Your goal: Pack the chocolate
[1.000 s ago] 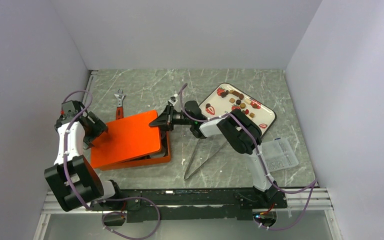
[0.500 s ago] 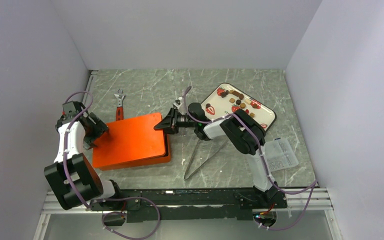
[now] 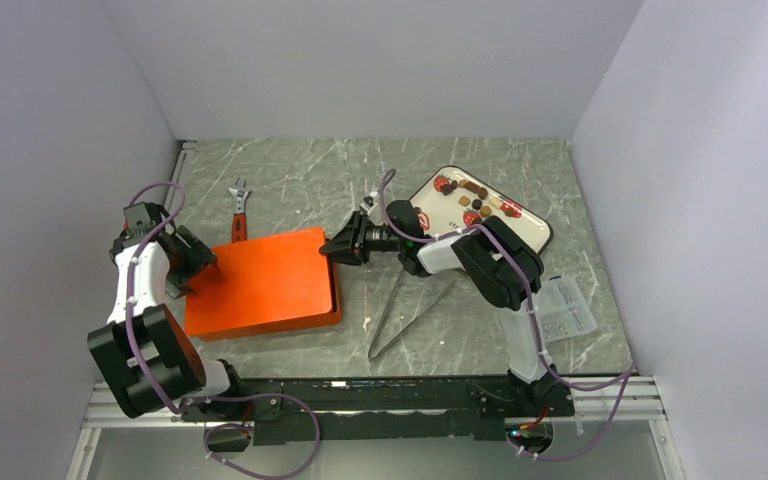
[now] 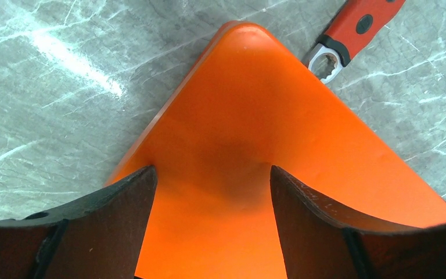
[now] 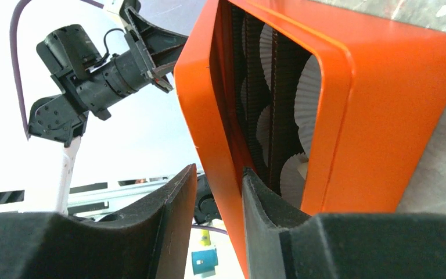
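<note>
Orange lid [image 3: 260, 285] rim released by right end effector [image 5: 220, 232], raised off box [image 5: 383, 116]; left end effector [image 4: 212, 174] spread wide over lid corner.

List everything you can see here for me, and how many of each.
box: one, orange, left of centre on the table
lid: one, orange, on the box, right edge slightly raised
paper cups: several, white, inside the box
chocolate: several small pieces, brown to tan, on the tray
tray: one, white with red strawberry prints, far right of centre
wrench: one, red handle, behind the box
tongs: one, metal, right of the box
clear case: one, transparent, right side
table: one, grey marble
left gripper: black, open over the lid's corner
right gripper: black, partly open at the lid's edge
</note>
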You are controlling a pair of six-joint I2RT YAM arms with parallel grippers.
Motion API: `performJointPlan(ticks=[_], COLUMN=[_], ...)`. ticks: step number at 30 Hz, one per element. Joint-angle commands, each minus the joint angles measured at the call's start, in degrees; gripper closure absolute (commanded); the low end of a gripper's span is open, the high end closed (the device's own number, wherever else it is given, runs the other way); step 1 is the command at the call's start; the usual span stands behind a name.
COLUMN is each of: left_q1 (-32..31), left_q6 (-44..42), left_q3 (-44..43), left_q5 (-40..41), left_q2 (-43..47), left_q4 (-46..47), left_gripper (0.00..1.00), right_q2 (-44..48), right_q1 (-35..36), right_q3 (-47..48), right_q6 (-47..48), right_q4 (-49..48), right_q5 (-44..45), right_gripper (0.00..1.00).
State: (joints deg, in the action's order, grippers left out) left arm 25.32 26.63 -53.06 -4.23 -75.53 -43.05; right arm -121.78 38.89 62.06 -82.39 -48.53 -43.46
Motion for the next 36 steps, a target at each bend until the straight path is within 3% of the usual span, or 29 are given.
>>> performJointPlan(ticks=[1,30,36], left_q1=[0.1,-6.8,-7.1], left_q6=[0.2,4.3,2.9], left_q3=[-0.1,-10.5,-13.2], left_q5=[-2.1,-5.9,-0.8], left_q2=[-2.7,-7.0,-5.8], left_q4=[3.6,0.5,-2.3], left_gripper=[0.23,0.25,0.23], right_q2=[2.9,3.6,4.3], right_q1=[-1.3,-2.8,-3.6], right_q3=[1.6,11.8,12.1], right_q6=[2.0,17.3,19.7], right_q4=[1.3,29.4,31.9], right_q5=[0.6,6.2,7.5], right_gripper=[0.63,0.61,0.60])
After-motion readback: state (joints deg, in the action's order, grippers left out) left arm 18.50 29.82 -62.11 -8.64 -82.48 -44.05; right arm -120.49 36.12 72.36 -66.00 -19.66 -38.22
